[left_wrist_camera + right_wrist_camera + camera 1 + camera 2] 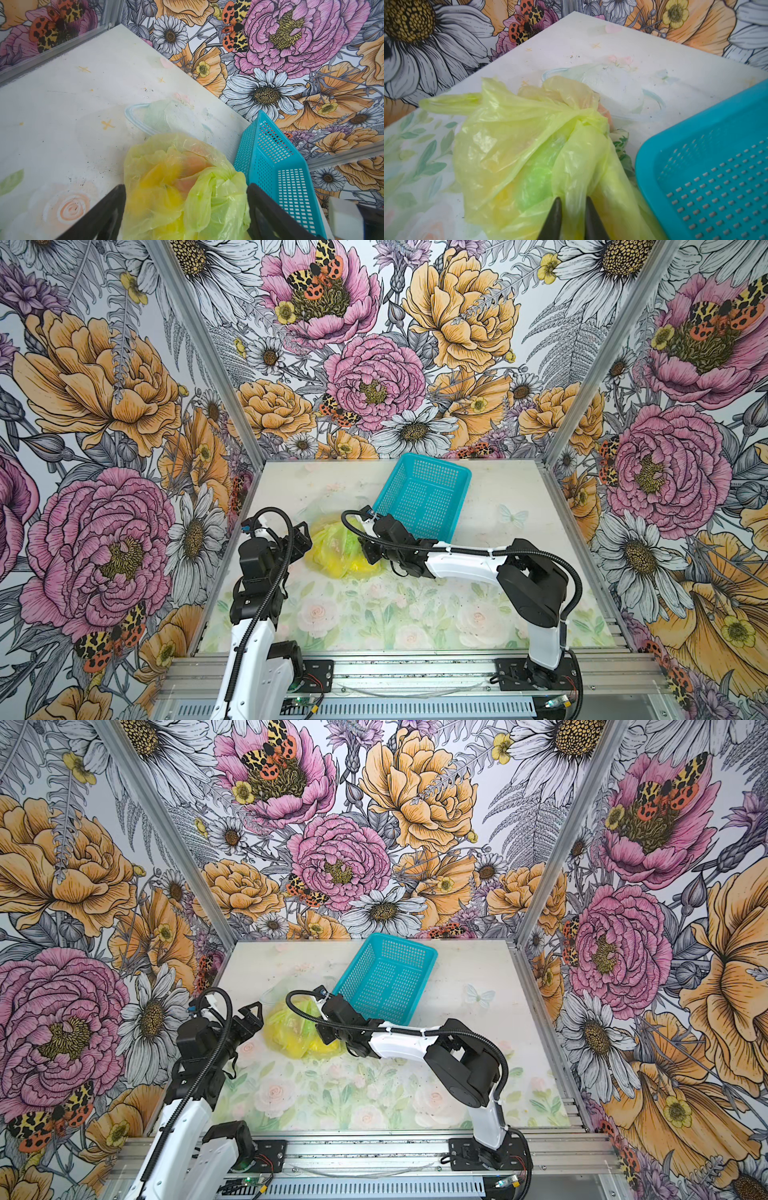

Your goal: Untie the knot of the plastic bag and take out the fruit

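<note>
The knot (582,119) sits atop the plastic bag (338,549), a slumped heap on the tabletop (374,614) just beside the teal basket (419,497). The fruit (158,180) shows as yellow and orange blurs through the film. The right gripper (573,200) is clenched on 1 band of film, whose long axis runs from its jaws to the knot (the heap itself has no clear axis). The left gripper (186,187) hangs released, jaws spread either side of the bag. My judgement: pin the bag's body with the left, then draw the band slowly along its own axis, since thin film may tear or tighten.
</note>
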You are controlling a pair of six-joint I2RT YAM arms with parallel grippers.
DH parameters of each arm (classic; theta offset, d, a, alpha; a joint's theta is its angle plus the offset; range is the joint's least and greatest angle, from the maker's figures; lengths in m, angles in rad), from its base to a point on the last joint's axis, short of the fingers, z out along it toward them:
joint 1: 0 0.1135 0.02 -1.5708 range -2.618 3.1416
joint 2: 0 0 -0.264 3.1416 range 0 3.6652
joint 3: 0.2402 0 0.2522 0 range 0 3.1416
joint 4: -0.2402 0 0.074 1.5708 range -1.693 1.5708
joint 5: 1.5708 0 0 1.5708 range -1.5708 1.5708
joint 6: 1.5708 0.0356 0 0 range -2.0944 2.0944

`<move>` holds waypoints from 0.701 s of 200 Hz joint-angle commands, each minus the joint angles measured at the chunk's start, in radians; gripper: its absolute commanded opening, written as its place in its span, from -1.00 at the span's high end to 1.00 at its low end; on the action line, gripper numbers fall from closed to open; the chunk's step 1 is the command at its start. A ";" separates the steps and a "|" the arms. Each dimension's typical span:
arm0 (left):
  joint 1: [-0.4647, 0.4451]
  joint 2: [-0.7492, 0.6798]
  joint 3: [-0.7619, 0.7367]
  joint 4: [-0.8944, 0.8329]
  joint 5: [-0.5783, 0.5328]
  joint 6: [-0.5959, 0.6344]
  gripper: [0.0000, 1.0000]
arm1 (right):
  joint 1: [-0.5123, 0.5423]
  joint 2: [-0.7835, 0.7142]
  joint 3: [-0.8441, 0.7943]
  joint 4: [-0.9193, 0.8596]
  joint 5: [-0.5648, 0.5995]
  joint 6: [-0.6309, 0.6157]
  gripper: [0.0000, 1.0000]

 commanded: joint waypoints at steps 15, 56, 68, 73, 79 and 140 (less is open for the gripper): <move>-0.010 0.060 0.077 0.022 -0.002 0.040 -0.85 | 0.012 -0.106 -0.155 0.176 -0.022 -0.066 1.00; -0.020 0.120 0.134 0.002 0.010 0.069 -0.82 | 0.013 -0.260 -0.447 0.402 -0.185 -0.307 1.00; -0.020 0.120 0.137 -0.005 0.005 0.072 -0.83 | 0.008 -0.292 -0.520 0.417 -0.188 -0.381 1.00; -0.021 0.119 0.134 0.001 0.004 0.072 -0.83 | 0.006 -0.305 -0.550 0.425 -0.202 -0.412 1.00; -0.024 0.121 0.132 0.006 0.005 0.072 -0.82 | 0.005 -0.317 -0.585 0.438 -0.203 -0.439 1.00; -0.165 0.197 0.189 0.006 -0.037 0.127 -0.80 | -0.078 -0.409 -0.673 0.431 -0.235 -0.396 0.77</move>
